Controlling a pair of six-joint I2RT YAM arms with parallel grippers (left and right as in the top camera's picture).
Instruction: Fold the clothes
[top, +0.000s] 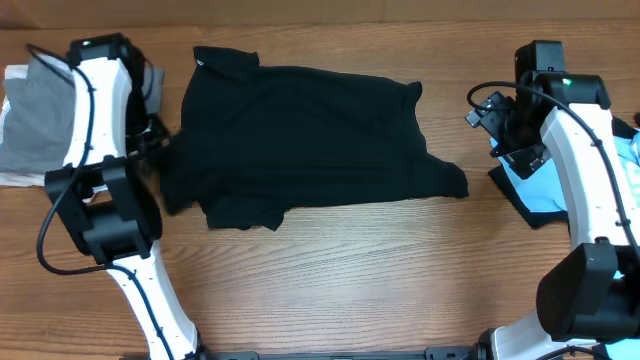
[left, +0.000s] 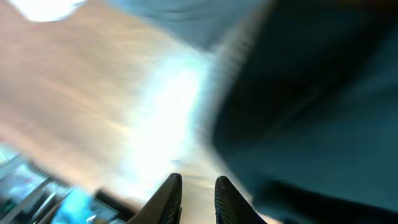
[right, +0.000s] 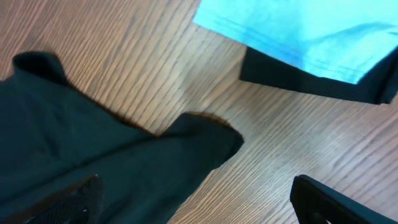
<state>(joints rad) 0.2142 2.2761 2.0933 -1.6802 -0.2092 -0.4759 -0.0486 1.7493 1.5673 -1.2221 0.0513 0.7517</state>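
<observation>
A large black shirt (top: 300, 145) lies spread flat across the middle of the wooden table, with one sleeve tip (right: 205, 140) pointing right. At the right edge lies a light blue shirt (right: 298, 34) with black trim (right: 311, 84), partly under the right arm. My left gripper (left: 198, 180) hovers at the black shirt's left edge. That view is motion-blurred, and its fingers stand slightly apart with only table between them. My right gripper (right: 194, 183) is wide open above the bare wood, between the sleeve tip and the blue shirt, and holds nothing.
A grey garment (top: 35, 120) lies at the far left, behind the left arm (top: 100, 110). The right arm (top: 575, 130) stands over the blue shirt. Bare wood (top: 360, 270) stretches along the front of the table.
</observation>
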